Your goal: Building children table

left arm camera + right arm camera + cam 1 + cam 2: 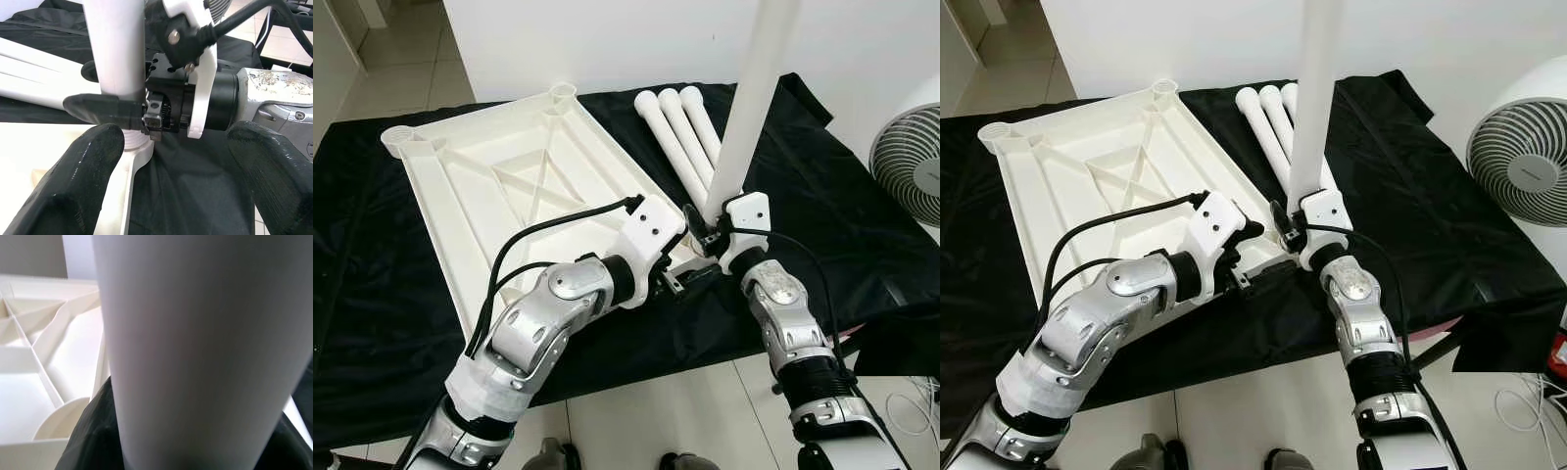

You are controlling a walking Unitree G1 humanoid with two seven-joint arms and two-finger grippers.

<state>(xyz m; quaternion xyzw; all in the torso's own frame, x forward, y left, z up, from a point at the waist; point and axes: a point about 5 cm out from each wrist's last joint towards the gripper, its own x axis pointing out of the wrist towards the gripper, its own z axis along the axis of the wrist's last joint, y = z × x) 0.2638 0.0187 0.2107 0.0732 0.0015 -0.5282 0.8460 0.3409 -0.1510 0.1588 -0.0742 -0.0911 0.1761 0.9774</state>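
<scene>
one white leg stands upright in our right pincer, whose fingers are clamped on it just above the near corner socket of the upturned tabletop on the black-draped bench. our left pincer hovers beside it, fingers spread, holding nothing. three spare legs lie alongside. we judge the seating step is underway; next comes a straight downward push.

White table top and white legs on a black cloth; pale tiled floor
</scene>
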